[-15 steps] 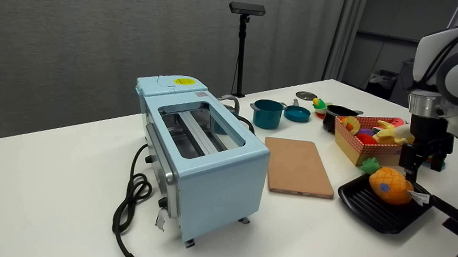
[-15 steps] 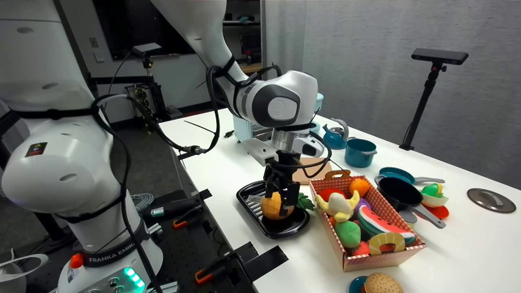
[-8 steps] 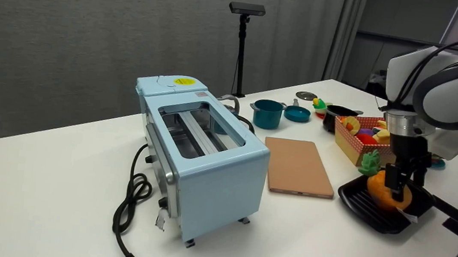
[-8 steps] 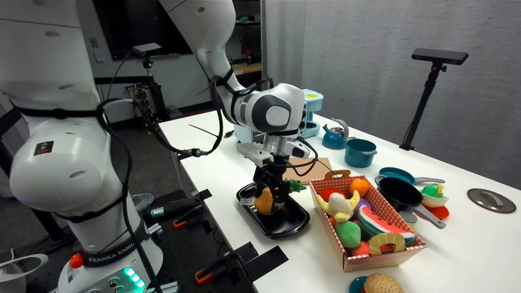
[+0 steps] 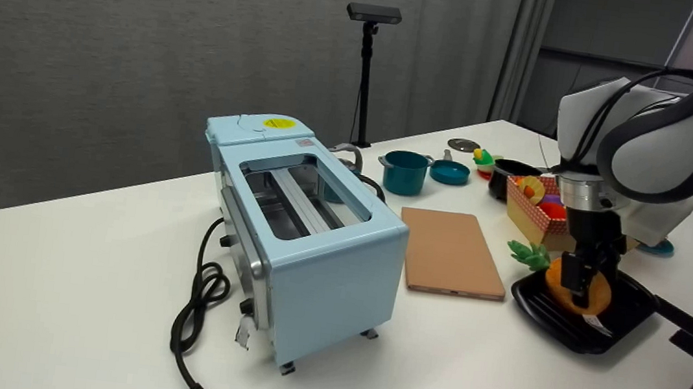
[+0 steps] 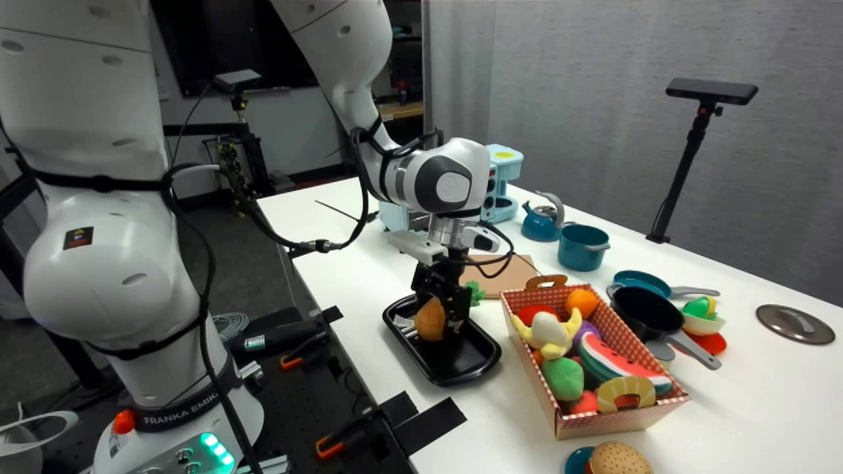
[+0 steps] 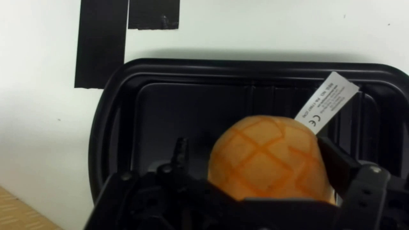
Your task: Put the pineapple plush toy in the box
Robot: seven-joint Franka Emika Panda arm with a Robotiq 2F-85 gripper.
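Observation:
The orange-yellow pineapple plush toy [image 5: 558, 285] lies in a black pan [image 5: 623, 317]. Its green leafy top sticks out over the pan's rim, and a white tag [image 7: 326, 102] hangs from the toy. My gripper [image 7: 252, 142] is open around the toy. In the wrist view the right finger [image 7: 338, 166] touches the toy, while a gap shows between it and the left finger [image 7: 181, 153]. The box [image 6: 560, 421], with light-brown sides and a red-checked rim, stands beside the pan and holds several toy foods. The arm hides part of the box in an exterior view [image 5: 523, 215].
A pale-blue toaster [image 5: 335, 291] and a flat brown board [image 5: 454, 252] stand near the pan. Teal pots, a black pot [image 6: 649, 316] and a lid [image 6: 795, 324] lie beyond the box. A toy burger [image 6: 619, 457] is at the near edge. Black tape marks the table.
My gripper has moved down around the toy and towards the brown board. The toy has shifted that way and turned, and its leafy top has swung away from the box.

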